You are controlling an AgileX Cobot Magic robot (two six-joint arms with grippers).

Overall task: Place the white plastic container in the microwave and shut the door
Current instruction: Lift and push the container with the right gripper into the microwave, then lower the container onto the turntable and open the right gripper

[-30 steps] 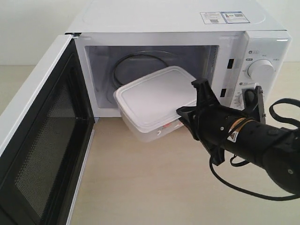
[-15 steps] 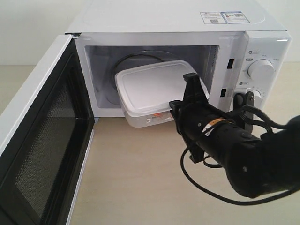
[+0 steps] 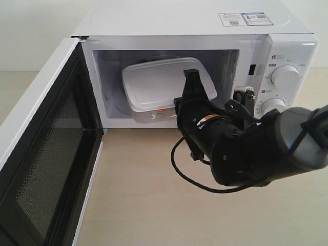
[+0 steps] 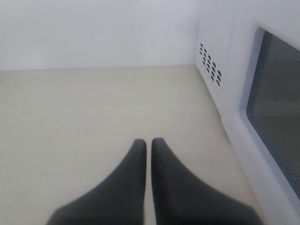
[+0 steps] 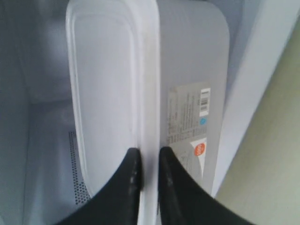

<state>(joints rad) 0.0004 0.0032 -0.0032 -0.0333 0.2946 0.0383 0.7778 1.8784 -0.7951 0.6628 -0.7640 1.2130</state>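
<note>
White plastic container (image 3: 159,84) sits partly inside the microwave (image 3: 179,20) cavity, raised and tilted, lid facing up and out toward the opening. Can't tell whether its far end touches the cavity floor. Long axis runs across the cavity, side to side. The long side with the red-and-white label (image 3: 159,115) faces out through the opening.

Handling, as a judgement: looks light, thin-walled, a bit flexible, smooth and probably slippery. The stiff rim under the lid is the sensible place to hold, since the walls would likely flex if squeezed.

Right gripper (image 3: 190,76) has it exactly there. In the right wrist view the right gripper's fingers (image 5: 164,161) pinch the lid rim, one finger on the lid, one on the labelled side, jaws nearly together on the lip. The grip is on the front long edge toward the right end, so it may tip.

Door (image 3: 46,133) swung wide open on the left, mesh window showing.

Left gripper (image 4: 148,142) has its fingers pressed together, holding nothing, low over the table (image 4: 84,108) just beside the door's outer face.
</note>
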